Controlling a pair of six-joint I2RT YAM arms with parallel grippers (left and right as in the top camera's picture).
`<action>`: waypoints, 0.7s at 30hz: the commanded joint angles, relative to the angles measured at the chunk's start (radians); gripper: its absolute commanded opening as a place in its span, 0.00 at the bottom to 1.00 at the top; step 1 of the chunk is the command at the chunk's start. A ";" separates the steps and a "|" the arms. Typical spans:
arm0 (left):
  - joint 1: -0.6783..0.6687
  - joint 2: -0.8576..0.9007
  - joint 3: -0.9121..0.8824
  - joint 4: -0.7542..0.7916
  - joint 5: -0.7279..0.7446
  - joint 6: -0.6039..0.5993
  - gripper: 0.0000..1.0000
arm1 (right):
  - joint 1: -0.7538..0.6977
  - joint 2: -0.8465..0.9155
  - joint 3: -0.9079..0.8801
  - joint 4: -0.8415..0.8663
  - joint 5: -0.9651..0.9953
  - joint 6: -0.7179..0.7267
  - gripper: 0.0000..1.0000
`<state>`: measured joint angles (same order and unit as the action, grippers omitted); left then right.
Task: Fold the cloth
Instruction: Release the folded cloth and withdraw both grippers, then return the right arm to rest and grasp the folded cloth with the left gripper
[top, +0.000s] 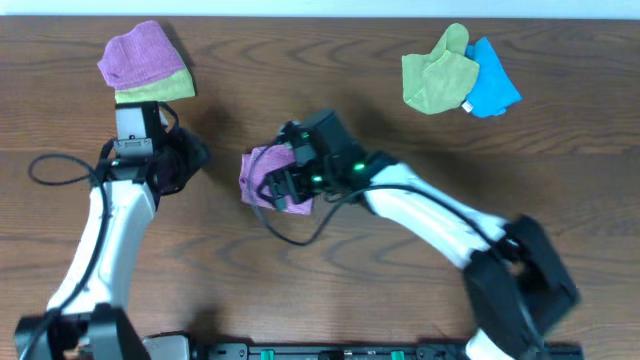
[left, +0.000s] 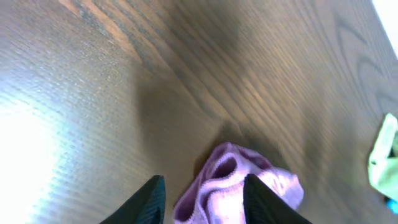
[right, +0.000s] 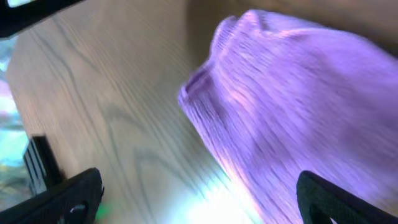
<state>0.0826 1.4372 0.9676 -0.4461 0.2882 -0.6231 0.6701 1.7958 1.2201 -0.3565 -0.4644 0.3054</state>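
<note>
The purple cloth (top: 262, 172) lies folded at the middle of the table; no white tag shows. My right gripper (top: 287, 178) hangs right over its right part, open. In the right wrist view the cloth (right: 298, 118) fills the right half, and the two fingers (right: 205, 205) stand wide apart, one over bare wood and one over the cloth. My left gripper (top: 192, 158) is to the left of the cloth, apart from it, open and empty. In the left wrist view the cloth (left: 239, 183) lies beyond the open fingers (left: 202, 202).
A second purple cloth (top: 140, 55) lies on a lime-green cloth (top: 160, 90) at the back left, just behind my left arm. A green cloth (top: 435, 72) and a blue cloth (top: 492, 85) lie at the back right. The green one shows at the left wrist view's right edge (left: 384, 155).
</note>
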 joint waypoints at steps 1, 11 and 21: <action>0.004 -0.067 0.019 -0.032 0.003 0.007 0.57 | -0.063 -0.113 0.012 -0.128 -0.002 -0.219 0.99; 0.002 -0.205 0.019 -0.216 0.005 -0.036 0.78 | -0.294 -0.513 -0.241 -0.440 0.122 -0.323 0.99; -0.006 -0.238 0.014 -0.348 0.116 -0.058 0.78 | -0.423 -1.270 -0.673 -0.488 0.200 -0.119 0.99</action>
<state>0.0822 1.2060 0.9680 -0.7822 0.3557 -0.6662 0.2596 0.6121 0.5907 -0.8272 -0.3134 0.0994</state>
